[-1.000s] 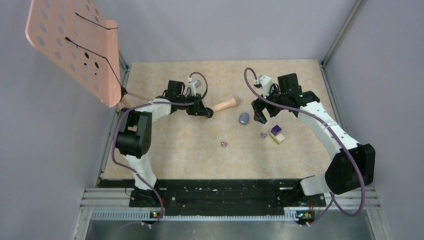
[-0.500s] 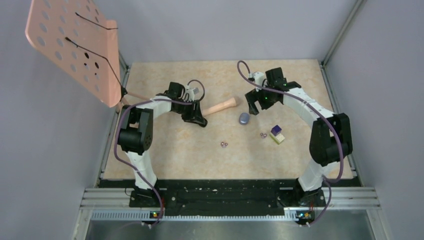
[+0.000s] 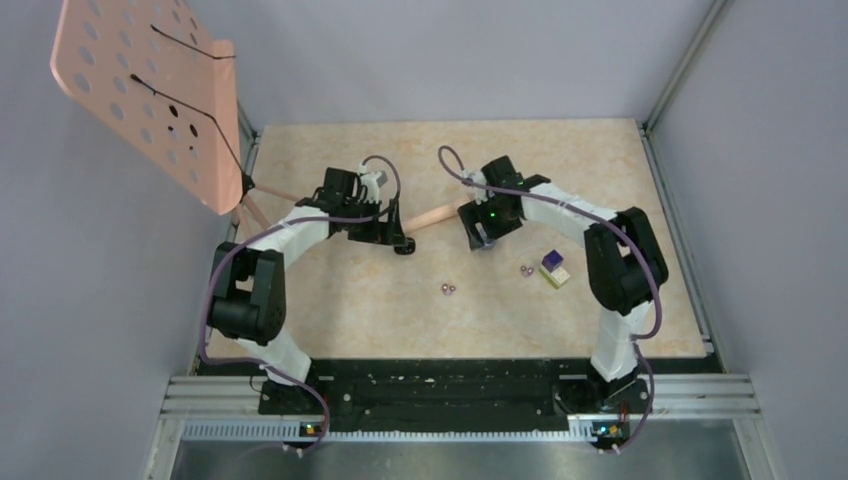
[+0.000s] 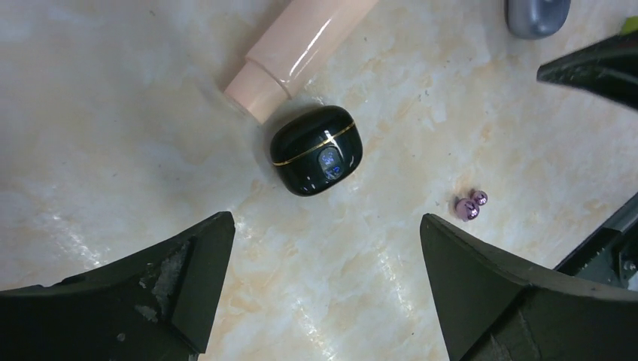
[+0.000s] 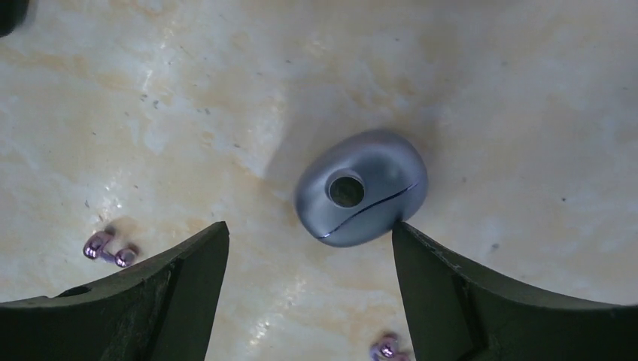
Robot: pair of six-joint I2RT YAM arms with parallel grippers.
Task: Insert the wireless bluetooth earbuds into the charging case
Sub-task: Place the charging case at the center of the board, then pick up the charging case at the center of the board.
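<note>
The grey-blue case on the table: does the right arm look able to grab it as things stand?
Probably yes. The right gripper hangs open over the grey-blue case, its fingers to either side of it, and nothing shows lying between them and the case.

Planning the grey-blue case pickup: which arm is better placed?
Right. The right claw, open, hangs over the grey-blue case, a finger either side; the left claw, also open, hangs over the black case.

Colours on the cream-and-beige marbled worktop
Glossy black case with a thin gold line; matte blue-grey case; shiny pinkish-purple earbuds; pale peach tube; purple-and-cream block.
</note>
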